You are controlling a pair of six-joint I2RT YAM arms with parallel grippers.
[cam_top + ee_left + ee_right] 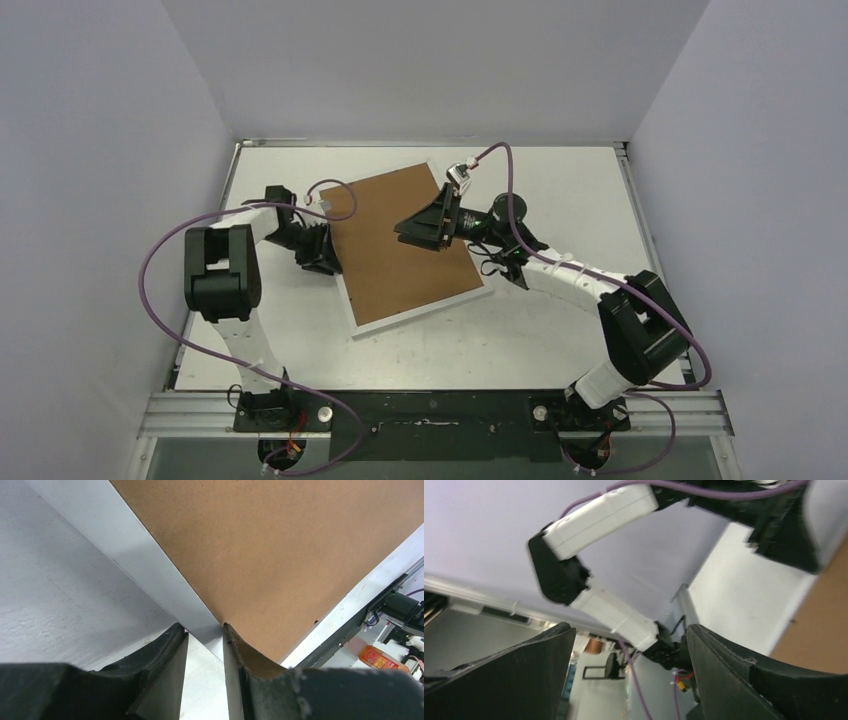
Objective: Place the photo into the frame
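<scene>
The frame lies back side up on the white table, its brown board showing inside a thin white rim. My left gripper sits at the frame's left edge. In the left wrist view its fingertips straddle the white rim of the frame, which fills the gap between them, and the left gripper is closing on that edge. Over the frame's upper right part, my right gripper stands wide open. Nothing is between the right gripper's fingers. The photo is out of view.
Pale walls close in the table on three sides, with a metal rail along its far edge. The left arm fills the right wrist view. An orange object lies beyond the table edge.
</scene>
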